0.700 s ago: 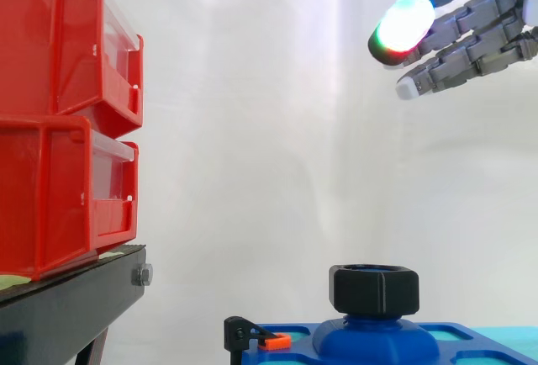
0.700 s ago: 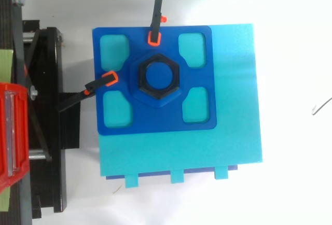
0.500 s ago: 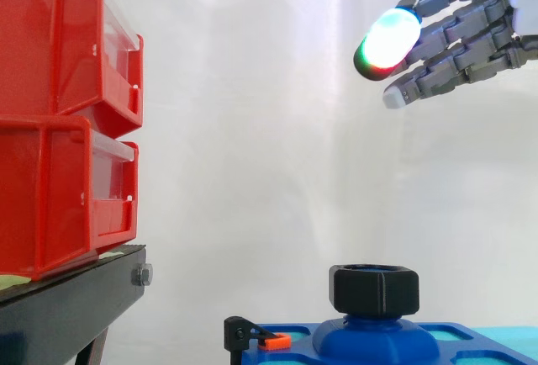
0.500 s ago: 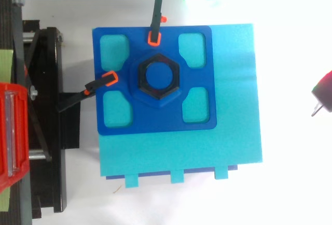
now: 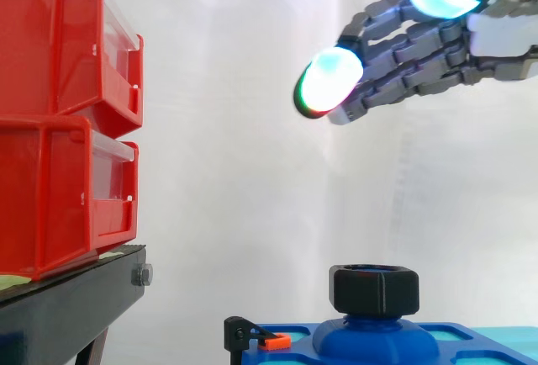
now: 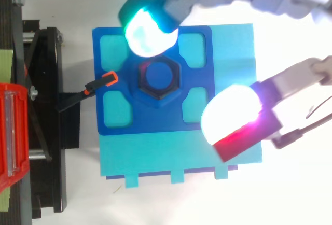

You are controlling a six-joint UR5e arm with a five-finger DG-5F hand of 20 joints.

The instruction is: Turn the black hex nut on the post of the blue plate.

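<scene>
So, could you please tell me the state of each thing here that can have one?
black hex nut: seated on the post, nothing touching it
blue plate: lying flat, held at its edge by a clamp
black and orange clamp: gripping the plate's edge
hand: open, fingers spread, high above the nut, holding nothing
red bins: stacked one on the other on the black stand
</scene>
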